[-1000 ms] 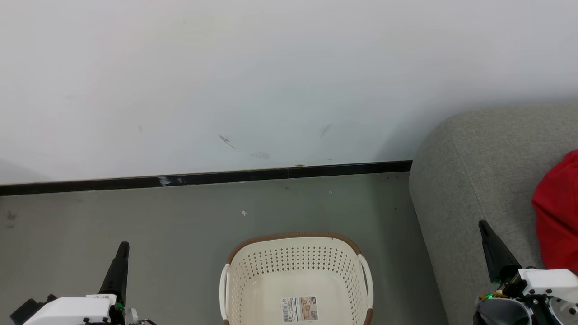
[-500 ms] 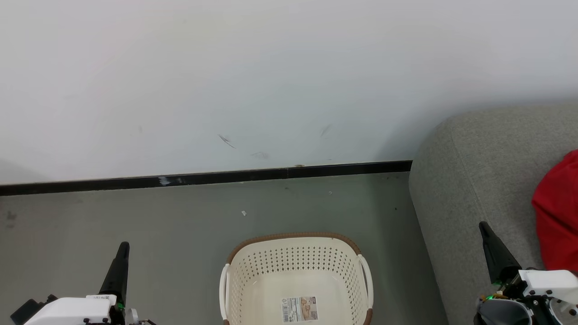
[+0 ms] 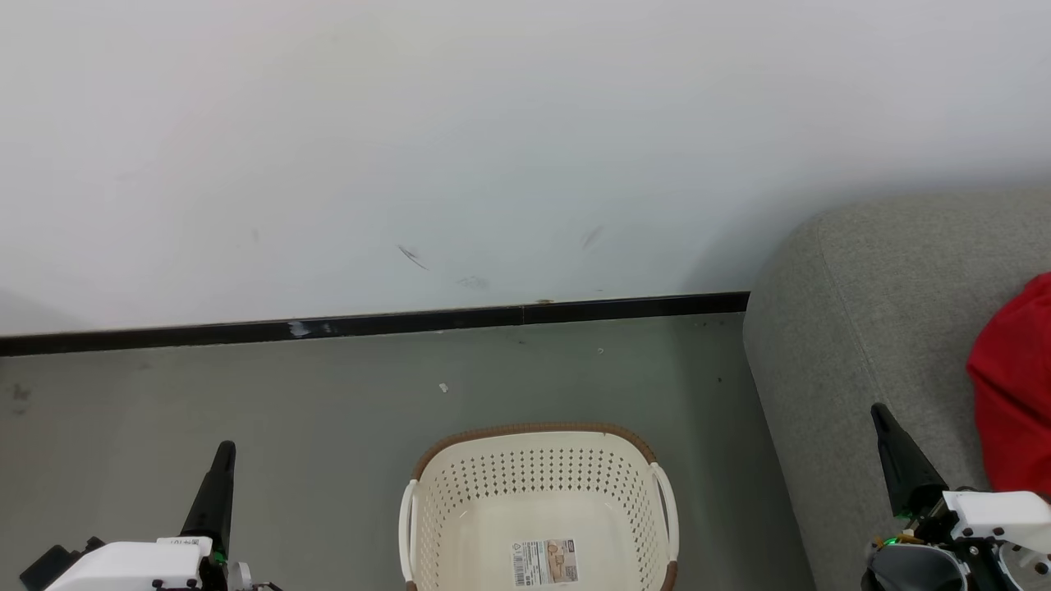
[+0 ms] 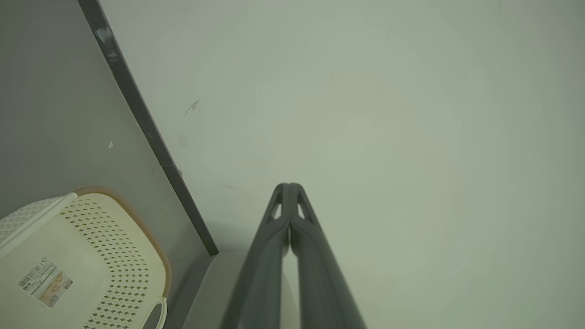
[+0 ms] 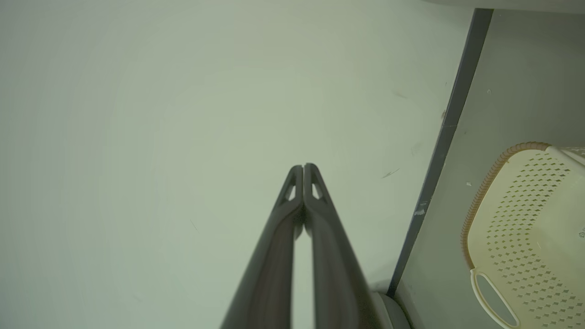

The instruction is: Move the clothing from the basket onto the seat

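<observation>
One basket (image 3: 534, 472), one seat (image 3: 862, 312), one clothing heap (image 3: 1014, 386), one left pincer (image 3: 223, 453), one right pincer (image 3: 881, 415).

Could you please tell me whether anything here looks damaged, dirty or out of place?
Only small things: dark scuff marks on the wall, a pale scraped patch on the black skirting, and a white scrap on the floor beyond the basket. The basket stands upright, and the clothing lies on the seat.
</observation>
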Robot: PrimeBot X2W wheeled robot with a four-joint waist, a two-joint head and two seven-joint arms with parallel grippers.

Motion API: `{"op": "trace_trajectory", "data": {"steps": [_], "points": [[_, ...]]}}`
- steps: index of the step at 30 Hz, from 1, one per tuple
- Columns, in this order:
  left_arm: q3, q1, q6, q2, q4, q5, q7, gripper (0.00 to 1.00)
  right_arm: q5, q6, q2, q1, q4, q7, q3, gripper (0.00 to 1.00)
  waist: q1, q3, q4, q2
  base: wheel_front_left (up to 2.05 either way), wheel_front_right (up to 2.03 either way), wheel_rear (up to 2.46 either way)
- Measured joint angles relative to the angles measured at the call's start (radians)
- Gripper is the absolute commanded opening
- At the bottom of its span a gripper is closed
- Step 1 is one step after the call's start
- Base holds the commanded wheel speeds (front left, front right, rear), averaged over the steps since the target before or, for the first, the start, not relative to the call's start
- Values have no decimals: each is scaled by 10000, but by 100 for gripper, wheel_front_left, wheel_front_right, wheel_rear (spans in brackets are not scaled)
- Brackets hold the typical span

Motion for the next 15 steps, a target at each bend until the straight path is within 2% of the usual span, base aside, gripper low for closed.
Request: {"op": "trace_trajectory", "data": {"steps": [15], "points": [[0,0,-4,0,17,0,0,0,0,0,-2,-2,12,0,2,0,-1,0,0,0,0,0,0]]}}
